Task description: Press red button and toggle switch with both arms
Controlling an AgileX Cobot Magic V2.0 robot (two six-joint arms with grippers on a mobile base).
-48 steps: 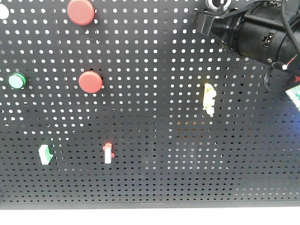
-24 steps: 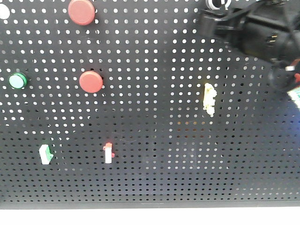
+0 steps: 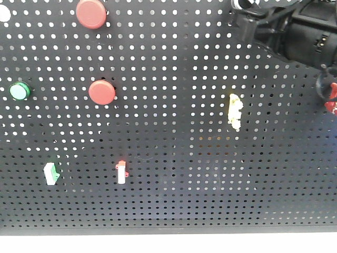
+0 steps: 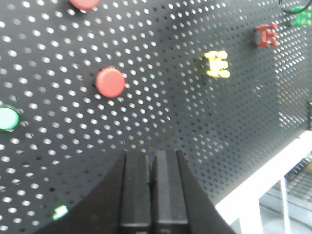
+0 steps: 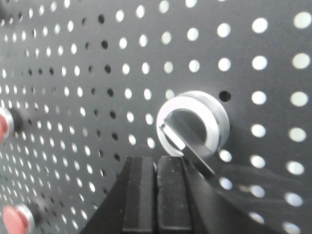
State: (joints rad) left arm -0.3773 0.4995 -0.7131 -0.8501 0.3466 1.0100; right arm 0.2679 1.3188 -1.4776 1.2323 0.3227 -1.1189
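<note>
Both closed: right gripper (image 5: pixel 156 163) just under toggle switch (image 5: pixel 192 126), left gripper (image 4: pixel 152 158) apart from red button (image 4: pixel 110 82).

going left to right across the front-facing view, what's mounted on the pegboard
green round button → green rocker switch → lower red button → red-tipped white switch → yellow switch
</note>
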